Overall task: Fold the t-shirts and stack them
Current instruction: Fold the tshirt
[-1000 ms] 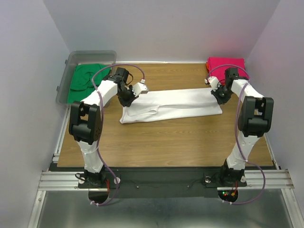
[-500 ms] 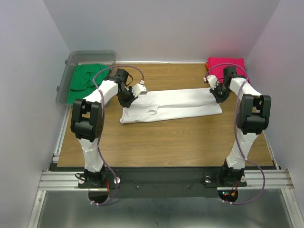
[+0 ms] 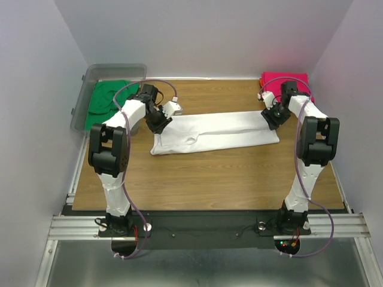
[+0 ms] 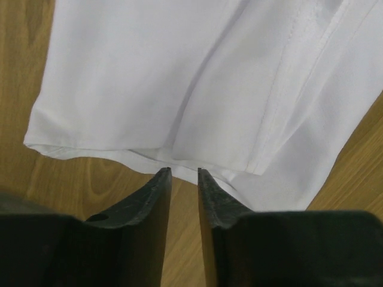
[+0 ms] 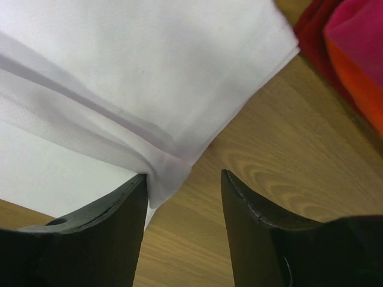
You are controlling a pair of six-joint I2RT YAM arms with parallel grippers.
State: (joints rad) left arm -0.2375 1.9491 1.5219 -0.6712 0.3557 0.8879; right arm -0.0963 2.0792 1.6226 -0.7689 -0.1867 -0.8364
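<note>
Bin [image 3: 114,69] is holding green t-shirt [image 3: 105,101]. Both arms are reaching over white t-shirt [image 3: 221,131]: grasp of left gripper [image 4: 181,172] indeterminable, right gripper [image 5: 182,176] released.

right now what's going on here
Two robot arms are working on a white t-shirt folded into a long strip on the table. The left hand sits at one end, jaws only slightly apart, gripping nothing. The right hand is open at the other end's corner. A magenta shirt lies at the far right, a green shirt in the bin.
</note>
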